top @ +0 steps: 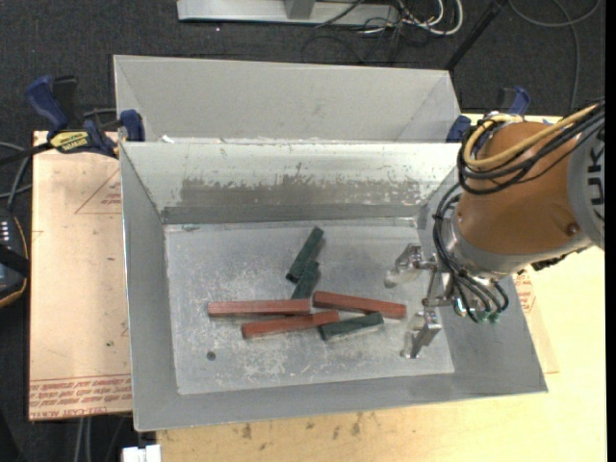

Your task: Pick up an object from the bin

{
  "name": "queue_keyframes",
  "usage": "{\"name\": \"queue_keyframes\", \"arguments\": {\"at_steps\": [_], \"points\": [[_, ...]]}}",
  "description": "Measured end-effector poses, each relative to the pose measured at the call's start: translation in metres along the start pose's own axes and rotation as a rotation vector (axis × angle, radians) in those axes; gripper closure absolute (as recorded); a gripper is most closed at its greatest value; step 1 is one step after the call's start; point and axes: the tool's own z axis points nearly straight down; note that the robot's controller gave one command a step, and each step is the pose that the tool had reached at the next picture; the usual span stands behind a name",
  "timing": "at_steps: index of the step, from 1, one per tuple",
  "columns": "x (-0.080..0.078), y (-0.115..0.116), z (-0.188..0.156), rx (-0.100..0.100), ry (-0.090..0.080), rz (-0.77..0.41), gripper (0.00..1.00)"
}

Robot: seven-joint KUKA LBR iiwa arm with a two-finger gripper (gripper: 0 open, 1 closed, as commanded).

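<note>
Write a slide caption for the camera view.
Open pincer at the bin's right side, beside a cluster of red-brown bars and dark green blocks.

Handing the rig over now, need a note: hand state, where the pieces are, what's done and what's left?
The hand is open and empty, low at the right side of the bin.
The red-brown bars and dark green bars lie in a loose cluster on the middle of the floor. One red-brown bar's right end is nearest the hand.
Done: nothing picked.
Left: grasp one bar and lift it.
</note>
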Motion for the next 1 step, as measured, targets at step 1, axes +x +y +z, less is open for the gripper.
{"name": "queue_keyframes", "arguments": {"at_steps": [1], "points": [[-0.0016,0.0001,-0.0033,0.001,-0.007,-0.002,0.0]]}}
